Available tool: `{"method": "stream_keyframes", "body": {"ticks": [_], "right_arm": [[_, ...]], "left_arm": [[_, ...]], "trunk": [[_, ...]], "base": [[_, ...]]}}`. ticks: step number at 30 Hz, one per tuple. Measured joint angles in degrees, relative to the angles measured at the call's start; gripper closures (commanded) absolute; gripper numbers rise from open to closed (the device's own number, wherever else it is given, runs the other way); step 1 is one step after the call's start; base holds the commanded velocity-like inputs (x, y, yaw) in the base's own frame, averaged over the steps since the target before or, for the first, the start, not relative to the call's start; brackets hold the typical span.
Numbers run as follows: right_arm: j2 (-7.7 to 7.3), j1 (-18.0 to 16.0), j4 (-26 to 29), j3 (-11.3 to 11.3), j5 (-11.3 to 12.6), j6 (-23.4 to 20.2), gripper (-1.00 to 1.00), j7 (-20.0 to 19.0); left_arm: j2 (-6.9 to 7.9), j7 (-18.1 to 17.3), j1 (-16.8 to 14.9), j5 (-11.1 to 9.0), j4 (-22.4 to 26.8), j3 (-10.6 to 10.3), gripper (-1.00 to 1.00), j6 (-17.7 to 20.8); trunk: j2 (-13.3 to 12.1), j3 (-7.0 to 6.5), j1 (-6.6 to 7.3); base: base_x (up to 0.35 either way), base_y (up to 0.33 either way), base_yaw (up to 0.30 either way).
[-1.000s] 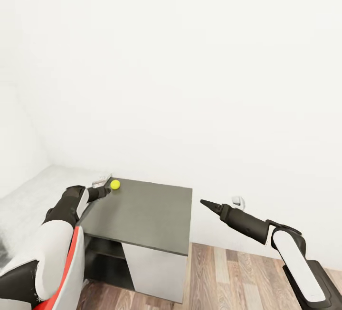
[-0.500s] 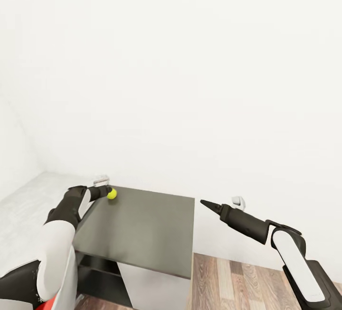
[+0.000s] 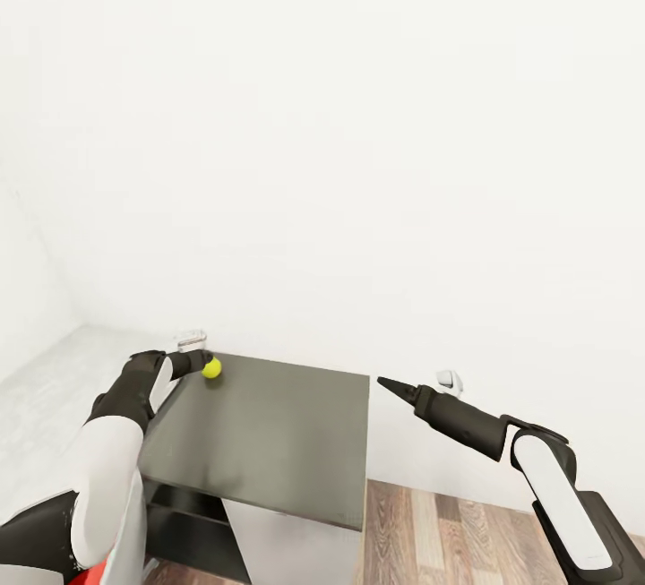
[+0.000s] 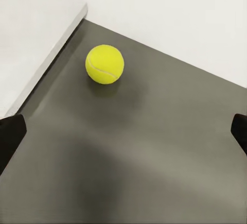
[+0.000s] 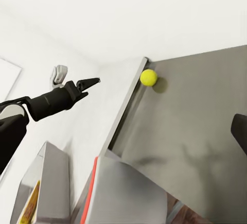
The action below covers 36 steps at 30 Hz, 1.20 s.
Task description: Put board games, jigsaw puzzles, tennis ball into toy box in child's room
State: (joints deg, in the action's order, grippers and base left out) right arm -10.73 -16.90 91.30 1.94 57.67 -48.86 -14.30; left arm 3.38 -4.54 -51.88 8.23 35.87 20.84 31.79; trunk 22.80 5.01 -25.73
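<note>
- Head view: the tennis ball [image 3: 211, 369] is lying on the dark top of the low cabinet [image 3: 269, 433], close to its far left corner and not in any box.
  - The left gripper [image 3: 202, 359] is reaching in over the cabinet's left edge, pointing at the ball. Seen edge-on from here, it is looking like a single dark tip.
  - The right gripper [image 3: 387, 382] is hanging in the air off the cabinet's right edge, well apart from the ball. I judge it is being kept out of the way while the left arm does the work.
- Left wrist view: the ball [image 4: 104, 64] is sitting ahead of the camera, near the edge where the cabinet top [image 4: 154, 157] is meeting a pale surface [image 4: 31, 33].
  - One of the fingers [image 4: 9, 136] is showing at each side of the frame, so the left gripper is spread wide and holding nothing.
  - The ball is lying off-centre, nearer one finger than the other. The spread suggests a grasp is being lined up, and the gripper is probably needing to come forward and down.
  - A round ball so close to the edge could roll off if it is nudged.
- Right wrist view: the camera is looking across the cabinet [image 5: 195, 121] at the ball [image 5: 148, 77] by its edge. The left gripper [image 5: 91, 82] is showing clear of the ball, not touching it.
  - This arm's own fingers [image 5: 240, 131] are sitting at opposite sides of the frame, so the right gripper is also spread and empty.
  - A grey bin-like shape [image 5: 49, 183] is showing at one corner. It may be the toy box, but it is too cropped to say.
</note>
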Motion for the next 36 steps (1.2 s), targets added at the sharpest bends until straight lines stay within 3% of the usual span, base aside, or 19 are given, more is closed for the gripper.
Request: {"method": "stream_keyframes", "body": {"ticks": [11, 20, 36], "right_arm": [[0.03, 0.0, 0.0, 0.2, 0.0, 0.0, -1.0, 0.1], [0.12, 0.0, 0.0, 0.4, -1.9, 0.1, -1.0, 0.0], [0.12, 0.0, 0.0, 0.3, -1.9, 0.0, -1.0, -0.3]], "left_arm": [[0.0, 0.0, 0.0, 0.1, 0.0, 0.0, -1.0, -0.1], [0.0, 0.0, 0.0, 0.0, 0.0, 0.0, -1.0, -0.1], [0.02, 0.0, 0.0, 0.1, 0.0, 0.0, -1.0, -0.1]], "trunk": [[0.0, -0.21, -0.01], [0.0, -0.49, -0.01], [0.0, -0.5, 0.0]], "base": [[0.089, 0.056, -0.063], [0.067, 0.069, -0.07], [0.039, 0.006, -0.001]]}}
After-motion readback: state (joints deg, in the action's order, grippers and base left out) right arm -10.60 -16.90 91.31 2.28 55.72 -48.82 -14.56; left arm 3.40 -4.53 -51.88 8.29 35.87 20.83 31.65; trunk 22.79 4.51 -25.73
